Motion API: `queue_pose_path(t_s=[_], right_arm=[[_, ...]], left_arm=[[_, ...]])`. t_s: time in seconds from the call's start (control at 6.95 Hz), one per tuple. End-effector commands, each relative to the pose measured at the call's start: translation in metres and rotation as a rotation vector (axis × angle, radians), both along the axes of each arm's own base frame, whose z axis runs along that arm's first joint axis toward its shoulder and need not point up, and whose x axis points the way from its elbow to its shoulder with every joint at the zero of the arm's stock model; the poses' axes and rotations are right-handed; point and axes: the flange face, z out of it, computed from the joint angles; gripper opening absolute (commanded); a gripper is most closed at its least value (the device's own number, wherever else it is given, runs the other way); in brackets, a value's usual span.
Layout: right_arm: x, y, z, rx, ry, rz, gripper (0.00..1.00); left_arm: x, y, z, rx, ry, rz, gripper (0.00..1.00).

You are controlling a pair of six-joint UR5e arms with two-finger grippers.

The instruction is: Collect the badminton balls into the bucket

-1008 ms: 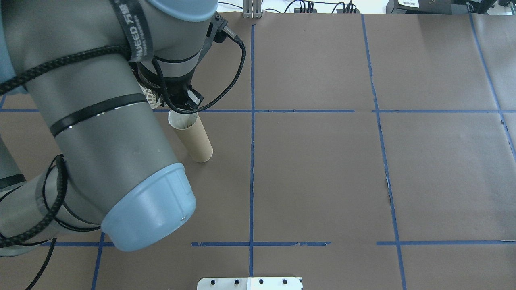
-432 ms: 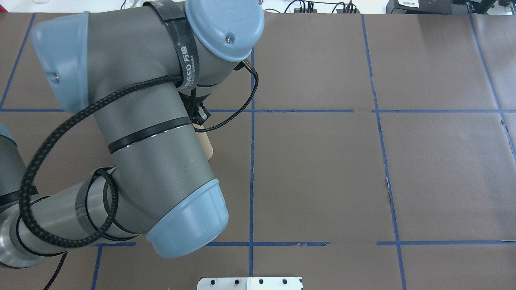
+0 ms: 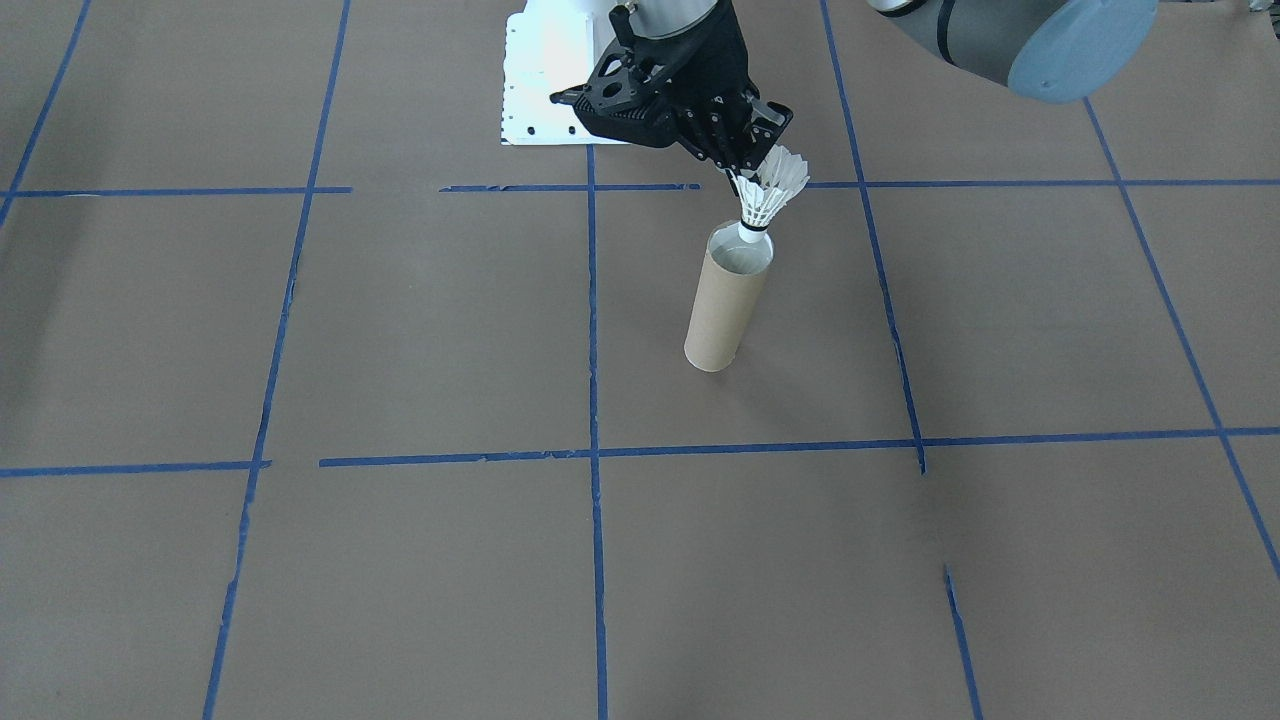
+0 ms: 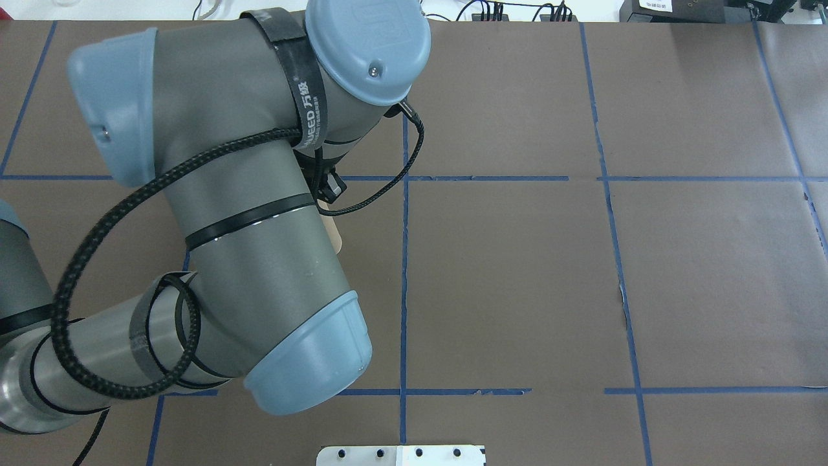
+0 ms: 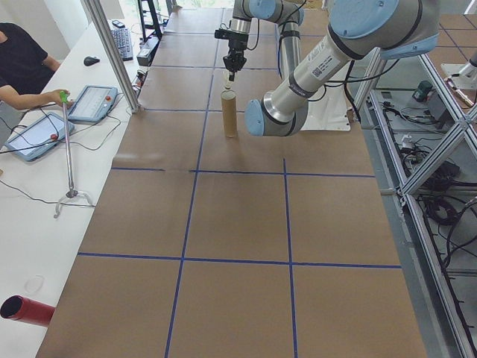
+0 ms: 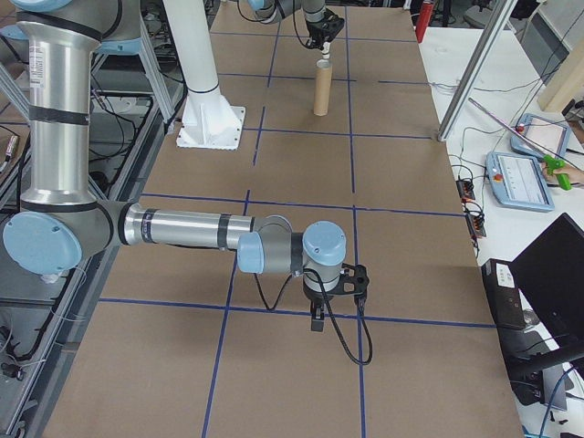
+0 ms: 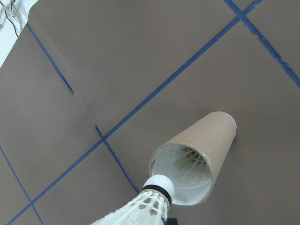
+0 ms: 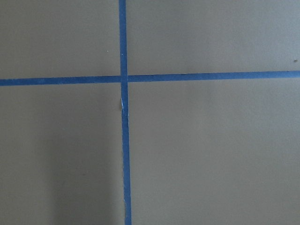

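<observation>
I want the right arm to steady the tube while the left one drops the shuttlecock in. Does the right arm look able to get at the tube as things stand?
Probably not easily. The right gripper hangs far from the tube, and the left gripper sits right above its mouth.

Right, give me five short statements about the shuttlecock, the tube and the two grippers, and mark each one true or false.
1. The left gripper holds the shuttlecock by its feathers. True.
2. The shuttlecock's cork tip points up. False: it points down, at the mouth of the tube.
3. The tube lies on its side. False: it stands upright on the table.
4. The left wrist view shows feathers already inside the tube. True.
5. The right gripper steadies the tube. False: it hangs over a blue tape line, far from the tube.
</observation>
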Motion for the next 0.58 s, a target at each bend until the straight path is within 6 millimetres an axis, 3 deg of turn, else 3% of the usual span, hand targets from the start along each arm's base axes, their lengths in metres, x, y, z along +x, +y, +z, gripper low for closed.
queue_pose_path(t_s=[0.0,0.29,0.43], right_arm=[[0.0,-0.0002,-0.0002,0.001,0.0,-0.001,1.0],[0.0,-0.0002,-0.0002,0.0,0.0,0.0,1.0],[0.0,-0.0002,-0.0002,0.001,0.0,-0.001,1.0]], left_arm=[[0.0111,-0.0016,0.0085,0.004,0.006,0.007,0.0],[0.0128,-0.0017,0.0149,-0.001,-0.004,0.01,0.0],[0.0114,-0.0019,0.0128,0.001,0.0,0.007,0.31]])
